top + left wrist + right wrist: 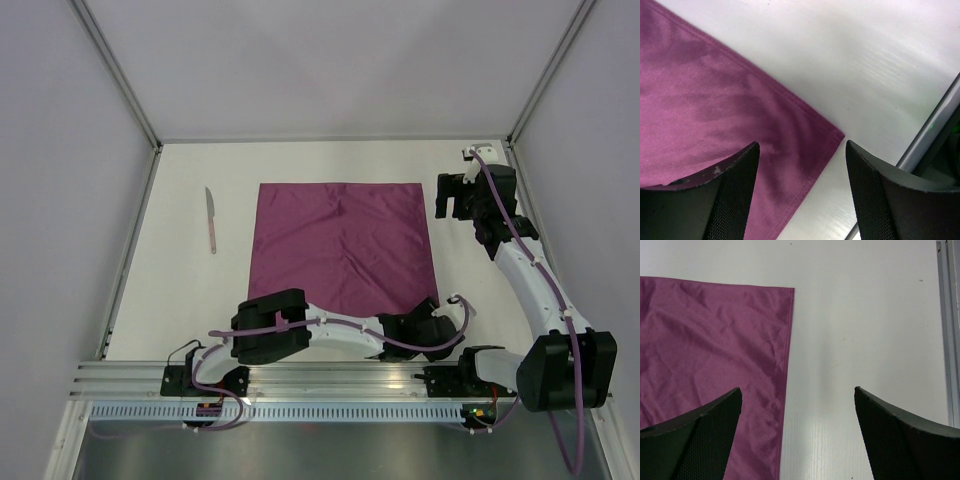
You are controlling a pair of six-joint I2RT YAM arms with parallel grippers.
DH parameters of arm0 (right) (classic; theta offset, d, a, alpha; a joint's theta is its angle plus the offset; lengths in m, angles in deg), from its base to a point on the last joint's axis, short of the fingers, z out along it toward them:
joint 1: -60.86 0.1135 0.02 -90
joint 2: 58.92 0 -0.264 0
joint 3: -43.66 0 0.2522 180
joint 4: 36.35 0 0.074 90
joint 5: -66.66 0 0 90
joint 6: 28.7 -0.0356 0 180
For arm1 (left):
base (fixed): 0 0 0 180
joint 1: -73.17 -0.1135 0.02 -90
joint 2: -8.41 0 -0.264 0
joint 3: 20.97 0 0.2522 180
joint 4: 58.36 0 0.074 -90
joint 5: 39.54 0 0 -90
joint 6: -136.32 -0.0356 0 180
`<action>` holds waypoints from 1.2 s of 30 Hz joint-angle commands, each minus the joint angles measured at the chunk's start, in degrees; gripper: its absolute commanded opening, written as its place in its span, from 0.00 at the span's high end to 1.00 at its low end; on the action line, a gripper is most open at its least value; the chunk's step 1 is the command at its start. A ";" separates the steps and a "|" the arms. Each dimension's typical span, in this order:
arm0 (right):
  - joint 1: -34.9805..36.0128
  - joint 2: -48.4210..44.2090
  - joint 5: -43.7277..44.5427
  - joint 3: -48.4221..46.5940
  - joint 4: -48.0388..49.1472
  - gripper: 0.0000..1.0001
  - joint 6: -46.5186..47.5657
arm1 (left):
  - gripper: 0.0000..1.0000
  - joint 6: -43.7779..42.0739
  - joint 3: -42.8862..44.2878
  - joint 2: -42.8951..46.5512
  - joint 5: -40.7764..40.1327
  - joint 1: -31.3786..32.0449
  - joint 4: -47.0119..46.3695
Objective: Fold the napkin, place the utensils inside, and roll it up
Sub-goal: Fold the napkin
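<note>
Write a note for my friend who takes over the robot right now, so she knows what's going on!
Left gripper: open, holding nothing, over the napkin's near right corner.
Right gripper: open, holding nothing, by the napkin's far right corner.
Napkin: spread flat in the middle of the table, not folded.
Knife: on the table left of the napkin, not touching it. No other utensil in view.
Done: nothing yet.
Left: fold the napkin, put the knife inside, roll it up.
</note>
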 commanded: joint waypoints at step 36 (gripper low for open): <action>-0.13 -0.06 1.24 -1.85 -0.78 0.02 1.29 | 0.98 5.55 -3.68 10.22 10.51 -7.60 -3.21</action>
